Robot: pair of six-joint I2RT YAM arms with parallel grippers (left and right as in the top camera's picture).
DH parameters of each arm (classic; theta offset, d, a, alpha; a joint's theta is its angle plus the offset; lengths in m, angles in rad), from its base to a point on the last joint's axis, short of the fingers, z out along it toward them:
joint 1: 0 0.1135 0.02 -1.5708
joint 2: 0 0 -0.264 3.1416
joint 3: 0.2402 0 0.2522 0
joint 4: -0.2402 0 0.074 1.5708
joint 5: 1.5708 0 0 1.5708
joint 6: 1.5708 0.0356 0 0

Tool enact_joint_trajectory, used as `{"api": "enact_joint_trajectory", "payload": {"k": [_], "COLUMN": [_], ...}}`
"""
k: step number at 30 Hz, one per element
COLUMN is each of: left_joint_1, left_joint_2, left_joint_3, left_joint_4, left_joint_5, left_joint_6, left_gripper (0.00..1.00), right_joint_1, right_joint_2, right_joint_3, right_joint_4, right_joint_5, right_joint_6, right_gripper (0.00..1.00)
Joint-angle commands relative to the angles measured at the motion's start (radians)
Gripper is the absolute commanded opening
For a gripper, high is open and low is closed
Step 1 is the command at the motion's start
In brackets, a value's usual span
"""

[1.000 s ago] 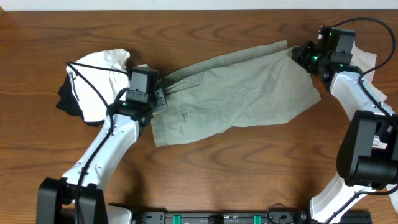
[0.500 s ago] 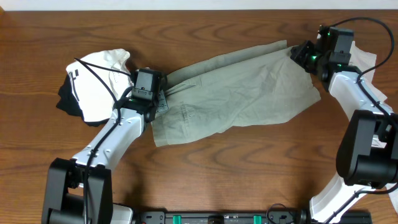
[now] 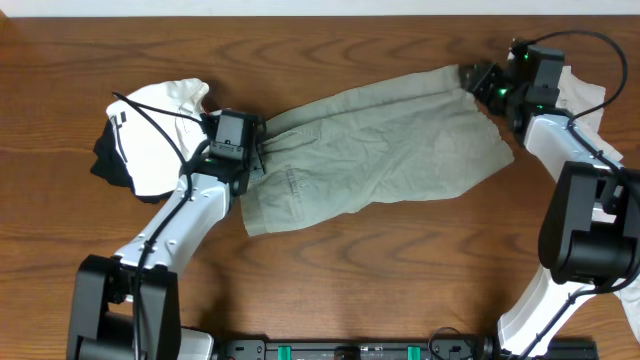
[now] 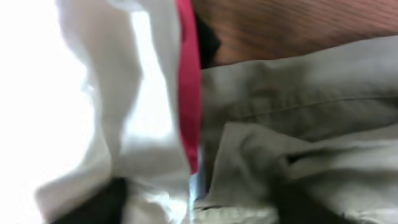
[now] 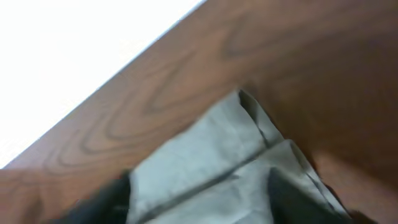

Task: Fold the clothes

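Brown wood-grain worktop (image 3: 330,290), both arms reach in from the near edge. Far left: white/black/red bundle (image 3: 150,140) in a heap, black part poking out on its left side. Left hand (image 3: 252,150) sits just right of it, over the left end of the khaki-green trousers (image 3: 380,150). Its wrist view is blurred, showing mostly white cloth, a red strip (image 4: 188,93) and khaki folds, but that hand is wide, not pinched. Trousers lie flat mid-worktop with the long axis roughly left-right, skewed: near-left end by the left hand, far-right end pointing at the back right corner. A pocket seam shows near the left end. Right hand (image 3: 478,80) is at that far-right tip. In its wrist view the dark fingers (image 5: 292,193) stand wide apart with the fabric corner between them, not clamped. Cream-beige garment (image 3: 585,95) lies just behind the right arm, far right.
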Motion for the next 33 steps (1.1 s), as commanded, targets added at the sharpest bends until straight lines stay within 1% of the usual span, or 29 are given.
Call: {"api": "enact_joint_trajectory", "payload": {"k": [1,2,4,5,7,9,10,11,13,15,16,18,21,24,29,31,33], "left_joint_1": [0.005,0.005,0.005,0.005,0.005,0.003,0.002,0.001,0.000,0.000,0.000,0.000,0.000,0.000,0.000,0.000,0.000], "left_joint_2": [-0.085,-0.112,-0.175,-0.200,-0.243,-0.257,-0.255,-0.246,-0.219,-0.173,-0.142,-0.076,0.022,0.099,0.186,0.203,0.209], "left_joint_3": [0.077,0.095,0.132,0.141,0.142,0.140,0.135,0.124,0.100,0.084,0.080,0.078,0.078,0.078,0.078,0.078,0.078], "left_joint_4": [-0.035,-0.058,-0.111,-0.132,-0.171,-0.225,-0.247,-0.258,-0.259,-0.253,-0.246,-0.222,-0.172,-0.140,-0.143,-0.151,-0.157], "left_joint_5": [-0.037,-0.037,-0.031,-0.019,0.057,0.124,0.145,0.168,0.224,0.288,0.320,0.369,0.418,0.421,0.421,0.421,0.420], "left_joint_6": [-0.001,0.005,0.029,0.030,0.061,0.071,0.076,0.092,0.137,0.180,0.206,0.242,0.269,0.269,0.277,0.280,0.288], "left_gripper": [0.91,0.91,0.91,0.87,0.61,0.39,0.31,0.26,0.20,0.18,0.19,0.19,0.19,0.18,0.19,0.19,0.19], "right_joint_1": [-0.044,-0.058,-0.090,-0.102,-0.111,-0.098,-0.084,-0.069,-0.023,0.027,0.051,0.104,0.164,0.201,0.214,0.212,0.209], "right_joint_2": [-0.014,-0.020,-0.038,-0.048,-0.066,-0.077,-0.077,-0.077,-0.073,-0.069,-0.068,-0.057,-0.023,0.033,0.141,0.174,0.202], "right_joint_3": [0.028,0.031,0.041,0.046,0.050,0.050,0.050,0.050,0.050,0.050,0.050,0.050,0.050,0.050,0.050,0.050,0.050], "right_joint_4": [-0.005,-0.018,-0.079,-0.135,-0.253,-0.376,-0.435,-0.481,-0.556,-0.576,-0.570,-0.532,-0.445,-0.359,-0.192,-0.108,0.013], "right_joint_5": [-0.118,-0.148,-0.217,-0.236,-0.257,-0.256,-0.245,-0.226,-0.124,-0.035,-0.008,0.068,0.138,0.188,0.180,0.180,0.180], "right_joint_6": [-0.006,-0.002,0.003,-0.001,-0.037,-0.116,-0.161,-0.189,-0.214,-0.226,-0.238,-0.238,-0.221,-0.166,-0.063,-0.014,0.027], "right_gripper": [0.76,0.75,0.68,0.67,0.61,0.53,0.48,0.41,0.29,0.19,0.18,0.11,0.10,0.10,0.08,0.07,0.06]}}
